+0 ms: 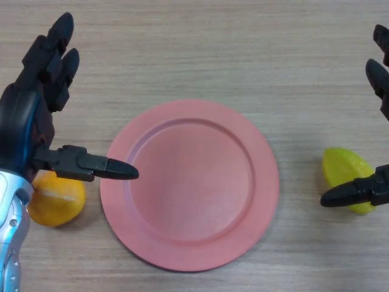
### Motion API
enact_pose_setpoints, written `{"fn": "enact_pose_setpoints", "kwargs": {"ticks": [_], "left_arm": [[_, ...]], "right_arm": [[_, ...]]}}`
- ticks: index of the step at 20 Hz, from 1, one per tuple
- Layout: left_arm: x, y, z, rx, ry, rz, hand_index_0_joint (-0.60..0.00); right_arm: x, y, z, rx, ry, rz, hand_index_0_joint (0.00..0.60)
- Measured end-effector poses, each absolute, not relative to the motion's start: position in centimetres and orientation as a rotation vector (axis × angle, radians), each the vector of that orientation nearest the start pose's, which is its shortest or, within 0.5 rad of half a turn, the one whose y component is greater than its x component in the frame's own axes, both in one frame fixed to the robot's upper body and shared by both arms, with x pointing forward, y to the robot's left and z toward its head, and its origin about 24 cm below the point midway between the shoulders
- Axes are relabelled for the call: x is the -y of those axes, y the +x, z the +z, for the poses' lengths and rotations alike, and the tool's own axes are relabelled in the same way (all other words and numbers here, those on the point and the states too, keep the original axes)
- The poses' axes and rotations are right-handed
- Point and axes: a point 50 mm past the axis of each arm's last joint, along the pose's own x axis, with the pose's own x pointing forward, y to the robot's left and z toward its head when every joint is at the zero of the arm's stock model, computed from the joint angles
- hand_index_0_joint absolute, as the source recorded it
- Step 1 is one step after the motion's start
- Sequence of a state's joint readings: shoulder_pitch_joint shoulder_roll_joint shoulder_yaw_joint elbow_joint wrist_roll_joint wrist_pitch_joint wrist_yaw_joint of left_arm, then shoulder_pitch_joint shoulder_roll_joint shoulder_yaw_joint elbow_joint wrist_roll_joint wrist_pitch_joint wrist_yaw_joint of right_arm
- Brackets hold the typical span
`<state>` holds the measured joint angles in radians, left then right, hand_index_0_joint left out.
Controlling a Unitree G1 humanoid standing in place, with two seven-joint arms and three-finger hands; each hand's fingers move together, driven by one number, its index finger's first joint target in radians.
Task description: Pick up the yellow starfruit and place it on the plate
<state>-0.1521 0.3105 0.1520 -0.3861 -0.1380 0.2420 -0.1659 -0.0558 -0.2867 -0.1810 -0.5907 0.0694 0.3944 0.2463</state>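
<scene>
Left hand (27, 115) sits at roughly 9 o'clock of the frame, over the wooden table (200, 55). Fingers straight and spread, pointing toward 12–1 o'clock; thumb stuck out toward 3 o'clock, tip over the plate's left rim. Holding nothing.

Under that thumb, at about 8 o'clock from the plate: an orange fruit (56, 201), round-ish, lying on the table just beside the plate edge. Left wrist and thumb cover its upper part, so can't say if hand and fruit touch; looks like the hand is above it.

Pink plate (189, 250) is dead centre, flat on the table, round with a raised rim. Nothing on it.

Yellow starfruit (345, 169) is at 3 o'clock from the plate, on the table, near the plate but clear of the rim. So it's off the plate, not picked up.

Right hand (380, 182) comes in at the right edge, mostly cut off by the frame. Fingers show at 2 o'clock, straight, pointing up-frame; thumb points toward 9 o'clock, crossing the starfruit's lower right part. Hand is splayed, not wrapped around the fruit. Whether the thumb actually rests on the starfruit or hovers over it, can't tell from this angle.
</scene>
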Motion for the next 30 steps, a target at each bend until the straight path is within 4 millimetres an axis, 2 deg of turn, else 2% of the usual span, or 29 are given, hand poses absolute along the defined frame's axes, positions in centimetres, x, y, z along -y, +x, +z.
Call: {"fn": "enact_pose_setpoints", "kwargs": {"ticks": [11, 16, 20, 25, 29, 30], "left_arm": [[-20.0, 26.2, 16.1, 0.299, 0.208, -0.121, 0.0], [-20.0, 26.2, 16.0, 0.293, 0.206, -0.122, 0.0], [-19.9, 26.3, 15.6, 0.281, 0.204, -0.123, 0.0], [-19.5, 26.0, 15.0, 0.262, 0.182, -0.131, 0.0], [-19.6, 25.9, 14.8, 0.256, 0.182, -0.129, 0.0], [-19.7, 25.9, 14.8, 0.254, 0.182, -0.127, 0.0]], "right_arm": [[20.4, 24.1, 15.3, 0.182, -0.301, 0.1, 0.0], [21.6, 23.9, 13.3, 0.077, -0.453, 0.008, 0.0], [22.2, 24.3, 11.8, 0.007, -0.507, -0.025, 0.0], [21.9, 25.2, 9.2, -0.073, -0.517, -0.023, 0.0], [21.9, 25.5, 7.8, -0.099, -0.611, -0.022, 0.0], [22.1, 25.5, 7.5, -0.11, -0.668, -0.032, 0.15]]}}
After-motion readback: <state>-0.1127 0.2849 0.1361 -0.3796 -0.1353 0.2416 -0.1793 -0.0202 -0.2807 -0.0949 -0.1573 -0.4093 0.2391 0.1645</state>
